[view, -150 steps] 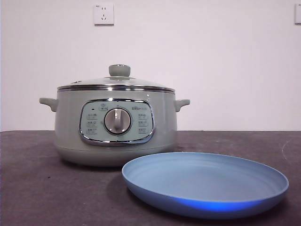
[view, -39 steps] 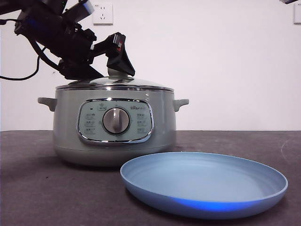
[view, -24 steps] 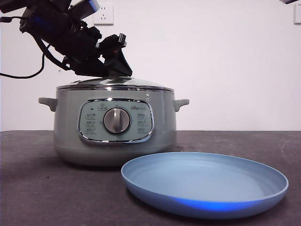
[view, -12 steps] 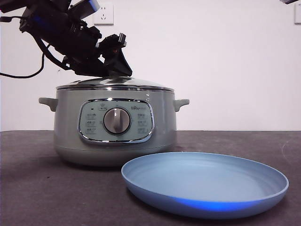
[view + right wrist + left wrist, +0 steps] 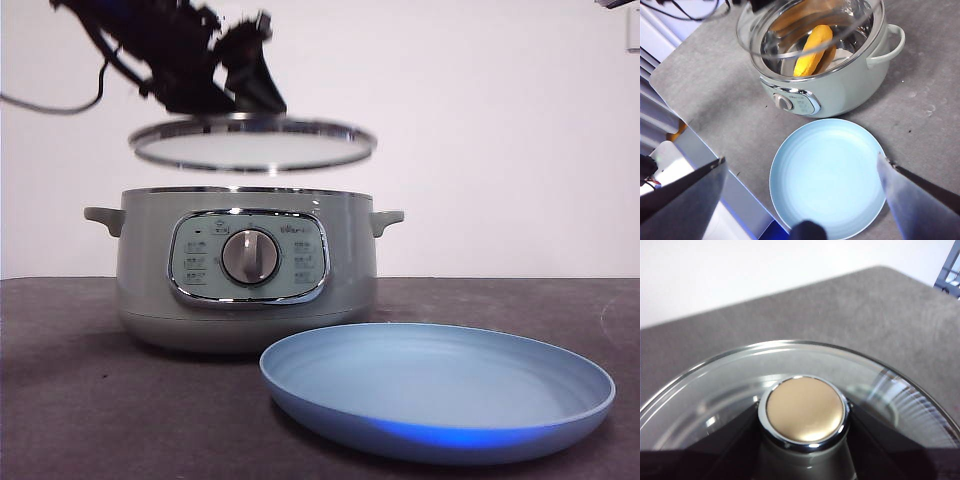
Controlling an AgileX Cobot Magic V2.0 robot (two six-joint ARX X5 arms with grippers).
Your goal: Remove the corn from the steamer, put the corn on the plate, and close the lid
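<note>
The left gripper (image 5: pixel 250 85) is clenched on the pale knob (image 5: pixel 805 412) of the round clear glass lid with the shiny steel rim (image 5: pixel 252 146), its black jaws pressing the knob from either side in the left wrist view. The lid hangs roughly level in the air, clear above the round pale sage-green steamer pot (image 5: pixel 247 275) and apart from its rim. The pot stands at the left of the dark grey desk (image 5: pixel 80 400), its silver dial (image 5: pixel 249 257) facing the near side.

With the pot open, the yellow-orange corn cob (image 5: pixel 812 50) shows in the right wrist view, lying aslant inside the steamer; it is untouched. The wide shallow light-blue plate (image 5: pixel 440 435) sits near and to the right of the pot, holding nothing.

The right gripper (image 5: pixel 807 231) waits high above the plate; its jaws appear spread wide at the picture's edges, though the blur makes this less than certain.

So the opening step is under way. Left to do: put the lid aside or hold it clear, lift the corn out, lay it on the plate, and close the lid again
</note>
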